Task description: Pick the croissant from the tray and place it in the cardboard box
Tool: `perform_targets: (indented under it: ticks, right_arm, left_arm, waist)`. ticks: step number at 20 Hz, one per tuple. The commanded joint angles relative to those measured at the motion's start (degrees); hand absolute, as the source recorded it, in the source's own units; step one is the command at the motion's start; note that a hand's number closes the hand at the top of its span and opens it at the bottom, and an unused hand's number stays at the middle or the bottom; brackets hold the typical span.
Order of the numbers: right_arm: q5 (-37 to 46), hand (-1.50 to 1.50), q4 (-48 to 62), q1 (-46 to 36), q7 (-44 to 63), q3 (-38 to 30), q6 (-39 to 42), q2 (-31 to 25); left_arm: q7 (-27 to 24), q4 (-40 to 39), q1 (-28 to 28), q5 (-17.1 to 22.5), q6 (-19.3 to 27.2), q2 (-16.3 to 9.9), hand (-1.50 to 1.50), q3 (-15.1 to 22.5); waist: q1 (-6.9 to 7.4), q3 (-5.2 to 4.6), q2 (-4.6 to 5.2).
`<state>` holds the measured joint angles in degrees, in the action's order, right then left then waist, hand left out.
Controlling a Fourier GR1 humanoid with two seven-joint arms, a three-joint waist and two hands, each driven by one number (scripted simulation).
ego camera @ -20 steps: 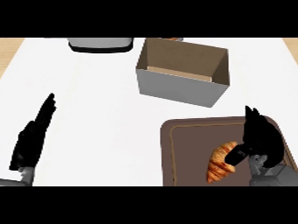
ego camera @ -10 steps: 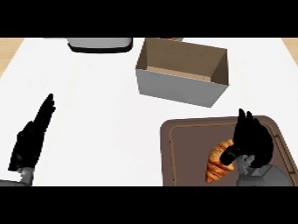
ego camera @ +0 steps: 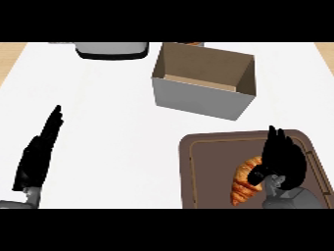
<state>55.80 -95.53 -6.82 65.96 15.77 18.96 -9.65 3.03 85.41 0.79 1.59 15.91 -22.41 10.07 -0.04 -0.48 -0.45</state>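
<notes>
Right hand [ego camera: 281, 156] shifted left onto croissant [ego camera: 245, 182], fingers straight, tray [ego camera: 198, 171] near counter edge, cardboard box [ego camera: 205, 81] apart.

right hand [ego camera: 281, 159] shifted left, now against croissant [ego camera: 245, 179], thumb curling

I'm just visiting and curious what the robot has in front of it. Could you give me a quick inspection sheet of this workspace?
Surface: white counter, wood at both sides.
Job's things: croissant lying on the brown tray; cardboard box open, beyond the tray.
Clutter: grey appliance at the far edge.
Hands: right hand over the tray beside the croissant, fingers straight; left hand open, resting at the left.
Cables: nothing seen.
Surroundings: nothing seen.
</notes>
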Motion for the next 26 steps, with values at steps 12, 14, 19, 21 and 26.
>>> perform_targets:
  ticks: [12, 14, 19, 21, 26]
  right_arm:
    - [8.1, -1.50, 2.8, 1.8, 5.0, -4.9, 4.8, 6.5]
    - [10.2, -1.50, 3.1, 0.4, 6.1, -4.1, 5.2, 8.7]
    - [12.3, -1.50, 5.2, 2.7, 2.6, -6.3, 3.4, 9.5]
    - [12.1, -1.50, 7.8, 3.0, -1.9, -9.0, 0.8, 7.7]
    - [13.1, -1.50, 8.5, 3.6, 1.7, -5.2, 2.3, 9.6]
  left_arm:
    - [2.7, 3.1, -0.3, -0.8, -1.6, 0.5, 0.00, -1.5]
    - [2.9, 3.9, -1.4, -1.8, -1.8, 1.2, 0.00, 0.0]
    - [1.1, 3.3, -2.0, -1.6, -2.2, 1.4, 0.00, -1.7]
    - [-1.9, 0.0, -1.9, -0.4, -4.5, 0.4, 0.00, -3.5]
    - [-0.9, -1.2, 0.0, -0.8, -4.4, 2.0, 0.00, -3.5]
  waist:
    - [0.17, 0.46, 0.40]
    - [0.36, 0.46, 0.41]
    - [0.26, 0.46, 0.45]
    - [0.18, 0.46, 0.55]
    - [0.15, 0.45, 0.54]
